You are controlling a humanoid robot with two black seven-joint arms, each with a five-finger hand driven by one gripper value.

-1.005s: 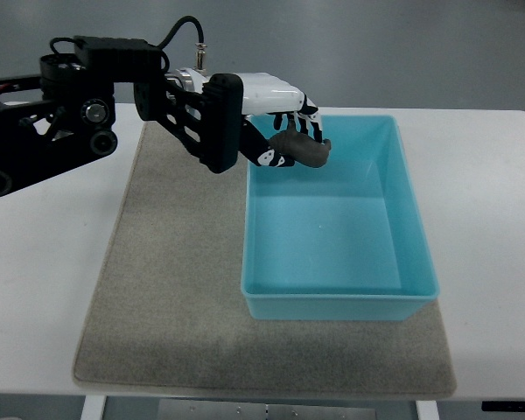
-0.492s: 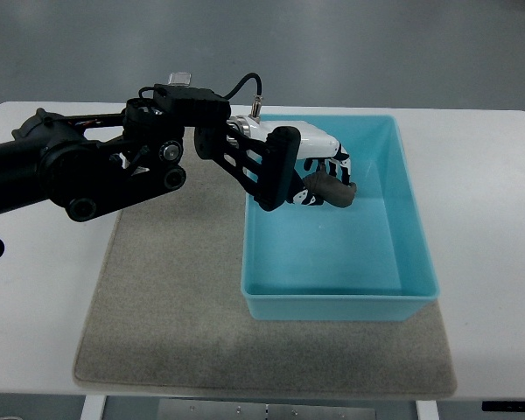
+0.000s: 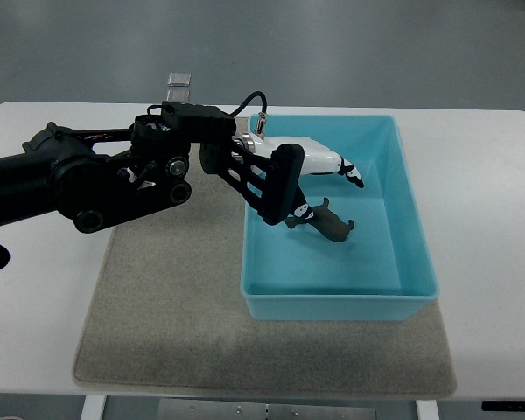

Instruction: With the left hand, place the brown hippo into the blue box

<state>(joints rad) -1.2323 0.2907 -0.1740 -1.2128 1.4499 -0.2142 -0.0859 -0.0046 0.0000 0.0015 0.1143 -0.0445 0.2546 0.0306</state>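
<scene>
The brown hippo [image 3: 329, 224] is inside the blue box [image 3: 341, 305], in its left-middle part, just below my left hand. My left hand [image 3: 328, 194] hangs over the box with its fingers [image 3: 351, 171] stretched out and apart from the hippo, so it holds nothing. Its thumb is close to the hippo's left end. The black left arm [image 3: 114, 179] comes in from the left edge. The right arm is out of view.
The box stands on the right part of a grey mat [image 3: 166, 297] on a white table [image 3: 490, 219]. A small silver object [image 3: 180, 79] shows beyond the table's far edge.
My left hand carried the hippo from the box's far left corner in over the box, then opened its fingers. The hippo has dropped out of the hand into the box.
</scene>
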